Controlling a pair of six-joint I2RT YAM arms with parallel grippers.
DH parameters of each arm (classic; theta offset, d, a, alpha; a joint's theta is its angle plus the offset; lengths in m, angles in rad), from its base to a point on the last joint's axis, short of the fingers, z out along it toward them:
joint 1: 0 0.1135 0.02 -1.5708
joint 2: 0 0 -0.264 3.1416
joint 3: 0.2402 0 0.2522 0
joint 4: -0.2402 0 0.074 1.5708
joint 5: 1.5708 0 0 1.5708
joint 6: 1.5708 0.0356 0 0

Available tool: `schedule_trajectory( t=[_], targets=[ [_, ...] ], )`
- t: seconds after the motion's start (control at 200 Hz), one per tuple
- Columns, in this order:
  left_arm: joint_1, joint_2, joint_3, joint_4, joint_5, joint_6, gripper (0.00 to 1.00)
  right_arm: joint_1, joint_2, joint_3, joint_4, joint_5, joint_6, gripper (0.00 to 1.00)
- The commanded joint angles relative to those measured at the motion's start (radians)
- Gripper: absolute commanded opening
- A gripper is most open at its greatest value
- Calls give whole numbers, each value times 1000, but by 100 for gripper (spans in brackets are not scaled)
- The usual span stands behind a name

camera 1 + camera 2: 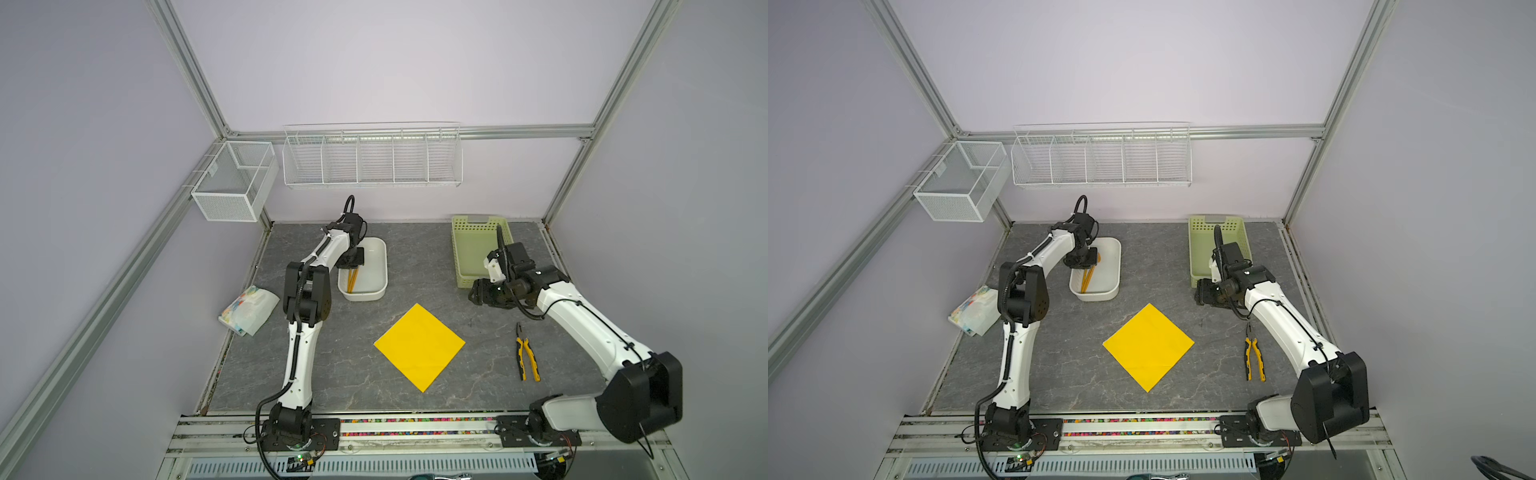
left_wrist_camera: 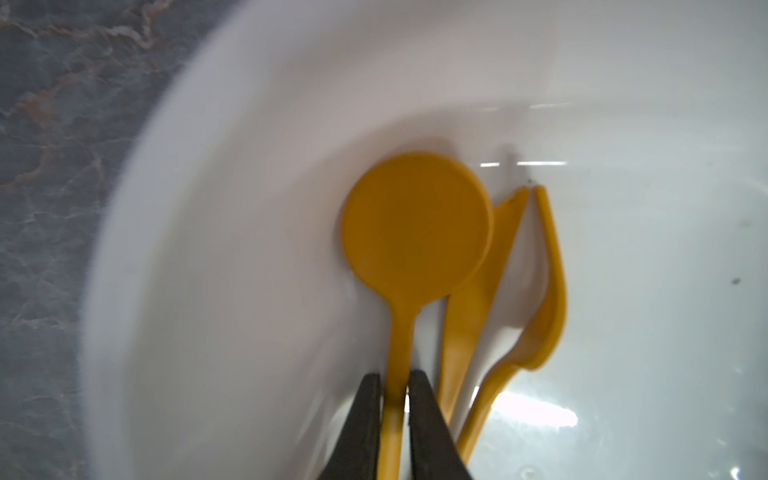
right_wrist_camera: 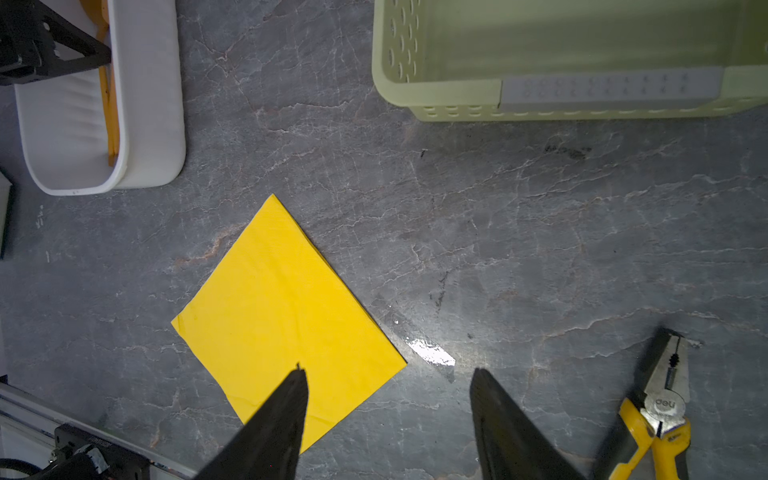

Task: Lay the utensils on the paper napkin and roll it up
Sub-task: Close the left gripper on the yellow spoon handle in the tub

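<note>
Three orange utensils lie side by side in the white tub (image 2: 232,208): a round-bowled spoon (image 2: 417,224), a knife (image 2: 473,299) and a fork (image 2: 548,299). My left gripper (image 2: 395,376) reaches down into the tub (image 1: 381,266), and its two fingers straddle the spoon's handle very closely. A thin sliver of gap shows on one side, so the jaws are only slightly parted. The yellow paper napkin (image 1: 419,347) lies flat on the grey table, turned like a diamond. My right gripper (image 3: 390,372) hovers open and empty above the table, right of the napkin (image 3: 282,316).
A pale green basket (image 1: 478,249) stands at the back right, behind the right gripper (image 1: 473,293). Yellow-handled pliers (image 1: 527,353) lie right of the napkin. A white printed packet (image 1: 249,309) rests at the left edge. One wire basket hangs on the back wall, another on the left wall.
</note>
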Motion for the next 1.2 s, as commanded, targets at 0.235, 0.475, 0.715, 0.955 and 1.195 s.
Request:
schedule_trajectory(
  t=[0.235, 0.475, 0.715, 0.955, 1.195],
  targets=[
    [15, 60, 25, -36, 84, 3, 16, 7, -9, -19, 12, -11, 16, 66],
    [15, 73, 25, -31, 94, 4, 13, 7, -2, -18, 15, -13, 19, 66],
    [14, 58, 28, -33, 73, 6, 10, 11, -1, -18, 17, -17, 22, 66],
    [14, 5, 36, -35, 67, 5, 6, 13, 2, -13, 17, -15, 21, 66],
    [14, -72, 36, -46, 72, -6, 5, 16, 2, -15, 19, -17, 23, 66]
  ],
)
